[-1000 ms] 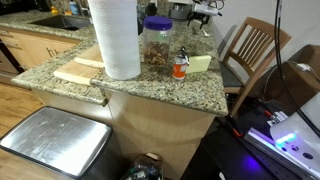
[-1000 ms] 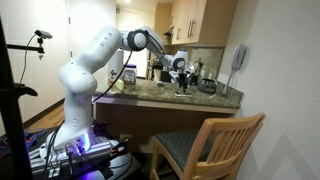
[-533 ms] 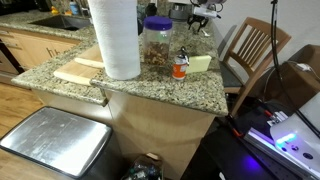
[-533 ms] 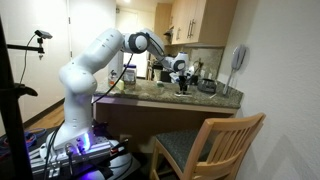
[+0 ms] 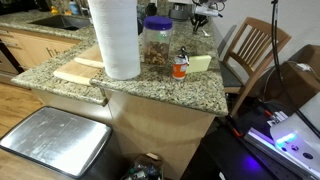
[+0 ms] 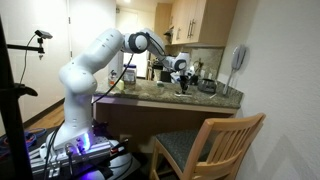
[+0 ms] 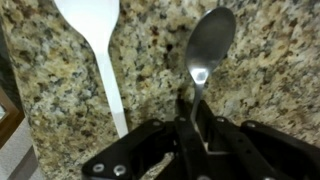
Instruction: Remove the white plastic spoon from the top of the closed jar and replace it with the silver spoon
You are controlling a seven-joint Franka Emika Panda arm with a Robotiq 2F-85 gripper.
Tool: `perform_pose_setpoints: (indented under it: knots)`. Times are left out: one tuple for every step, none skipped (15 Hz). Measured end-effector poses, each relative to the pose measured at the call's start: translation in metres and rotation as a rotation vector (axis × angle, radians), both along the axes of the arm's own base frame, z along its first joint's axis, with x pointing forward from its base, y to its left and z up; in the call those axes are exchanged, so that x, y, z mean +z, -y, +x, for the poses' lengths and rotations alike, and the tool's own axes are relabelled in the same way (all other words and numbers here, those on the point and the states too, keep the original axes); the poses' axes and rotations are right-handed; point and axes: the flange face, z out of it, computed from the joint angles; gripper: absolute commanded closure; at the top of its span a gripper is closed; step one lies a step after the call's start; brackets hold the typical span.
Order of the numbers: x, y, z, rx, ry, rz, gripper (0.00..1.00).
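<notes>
While wrist view looks down on granite surface (image 7: 150, 70), I see fingers (image 7: 184, 118) pinching silver spoon (image 7: 210, 40) by handle. White spoon (image 7: 100, 40) lies flat alongside, apart. Jar (image 5: 157, 45), blue lid on, stands back from near edge, beside paper roll (image 5: 115, 38).

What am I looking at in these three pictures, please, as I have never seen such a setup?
A white robot arm stands beside a granite kitchen counter. Two pictures come from cameras in the room; the third comes from a camera on the arm's wrist, looking past its gripper. On the counter stand a paper towel roll, a closed jar with a blue lid and a small orange-labelled bottle. In the wrist view the white plastic spoon lies on the granite, and the gripper looks closed on the handle of the silver spoon.
</notes>
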Motion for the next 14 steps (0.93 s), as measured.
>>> perform_pose_setpoints:
  knots:
    - [0.000,0.000,0.000,0.000,0.000,0.000,1.00]
    - [0.000,0.000,0.000,0.000,0.000,0.000,0.98]
    - [0.000,-0.001,0.000,0.000,0.000,0.001,0.98]
    - [0.000,-0.001,0.000,0.001,0.000,0.003,0.98]
    - [0.001,-0.003,0.001,0.001,0.003,0.007,0.98]
    - [0.004,-0.005,0.002,0.005,0.011,0.011,0.98]
    - [0.012,-0.007,0.004,0.016,0.024,0.013,0.98]
    - [0.023,-0.010,0.005,0.040,0.041,0.014,0.98]
    - [0.039,-0.014,0.005,0.078,0.064,0.009,0.98]
    - [0.058,-0.020,0.004,0.124,0.088,0.002,0.98]
    - [0.079,-0.026,0.002,0.178,0.113,-0.006,0.98]
    - [0.101,-0.033,-0.002,0.233,0.130,-0.014,0.98]
    - [0.124,-0.043,-0.008,0.290,0.142,-0.019,0.98]
    - [0.145,-0.052,-0.016,0.345,0.156,-0.021,0.98]
